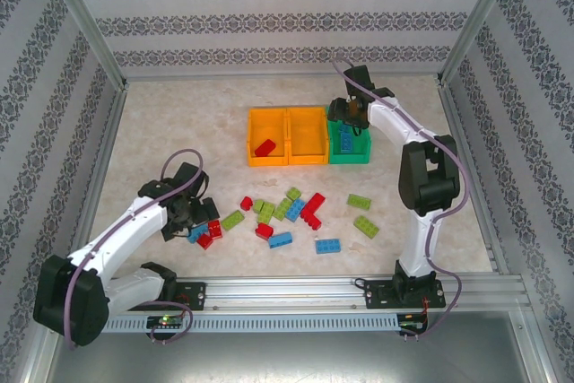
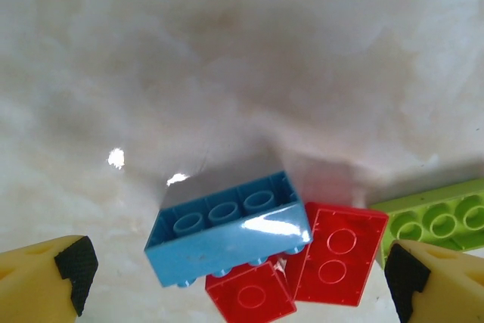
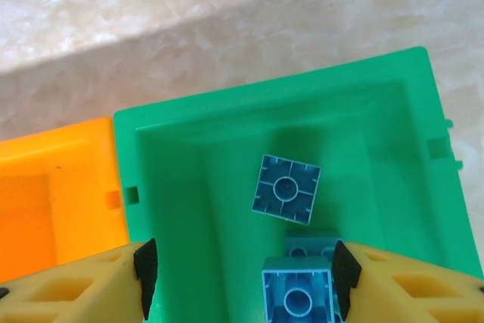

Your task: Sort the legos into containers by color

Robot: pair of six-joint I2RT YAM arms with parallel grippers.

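Observation:
My left gripper (image 1: 191, 218) hangs open low over a tilted blue lego (image 2: 227, 228) that leans on two red legos (image 2: 340, 255); a lime green lego (image 2: 439, 221) lies just to their right. The left gripper's fingers (image 2: 68, 270) stand wide on either side of this cluster. My right gripper (image 3: 244, 276) is open above the green container (image 3: 174, 187). Three blue legos (image 3: 286, 188) lie in that container, one of them (image 3: 297, 293) close beside the right pad with a wide gap to the left pad. Two orange containers (image 1: 308, 134) adjoin it, and a red lego (image 1: 265, 147) lies in the left one.
Several loose red, blue and green legos (image 1: 294, 211) are scattered over the middle of the table, with two green ones (image 1: 365, 226) further right near the right arm's base. Metal frame posts and patterned walls surround the table.

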